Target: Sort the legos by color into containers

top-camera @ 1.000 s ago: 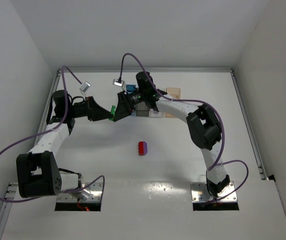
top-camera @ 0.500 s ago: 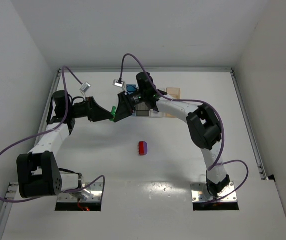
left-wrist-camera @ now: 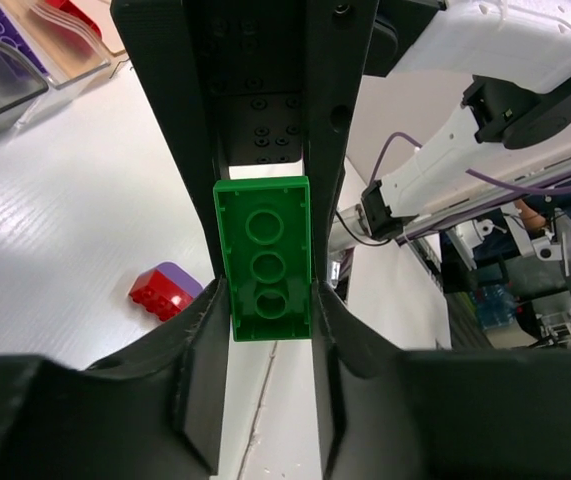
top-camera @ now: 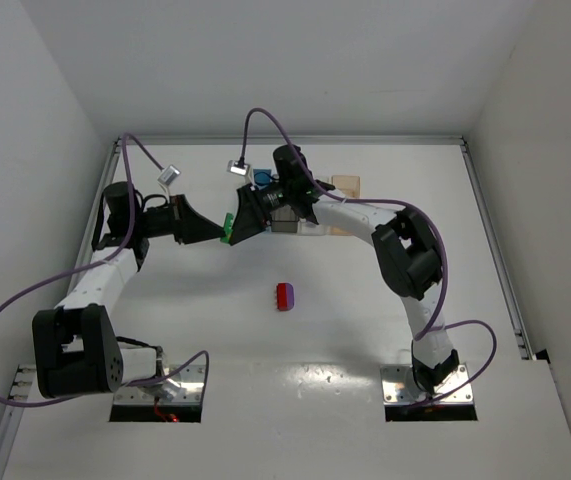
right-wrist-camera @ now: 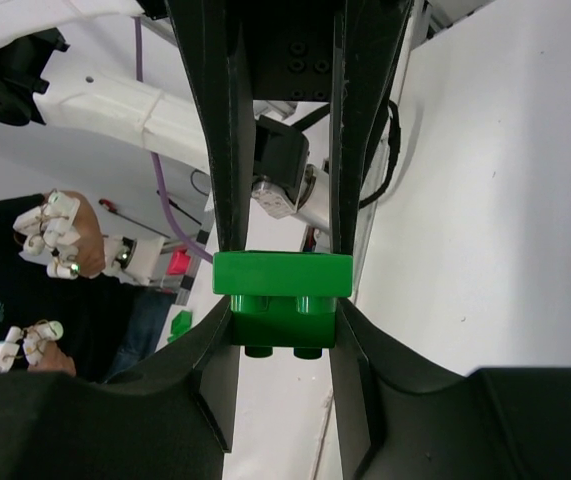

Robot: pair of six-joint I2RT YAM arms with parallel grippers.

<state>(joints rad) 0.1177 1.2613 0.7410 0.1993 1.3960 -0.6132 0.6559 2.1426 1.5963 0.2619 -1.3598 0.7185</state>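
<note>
Here, left gripper (left-wrist-camera: 271, 310): up and to the left of the red-and-purple pair (top-camera: 284, 296) that lies mid-table. Its jaws are narrowed onto the long sides of the green brick (left-wrist-camera: 263, 250), closing on the part nearest its own wrist.
Green brick: up-left of the red-and-purple pair and apparently lifted off the table (top-camera: 215, 330), bridged between the two grippers. Its hollow underside faces the left wrist camera.
Long axis: across the line from one gripper to the other.
Right gripper (right-wrist-camera: 282, 320): just right of the brick, up-left of the red-and-purple pair. Its fingers are drawn in against both sides of the far part, with no gap showing.
Containers (top-camera: 343, 187): beyond the red-and-purple pair, up and slightly right, behind the right wrist. The left wrist view shows purple pieces in a dark bin and red ones in a pale bin.
Nearer arm: the right, judging by the bins lying on its side.
Judged step: a hand-over, with the right gripper due to let go.
</note>
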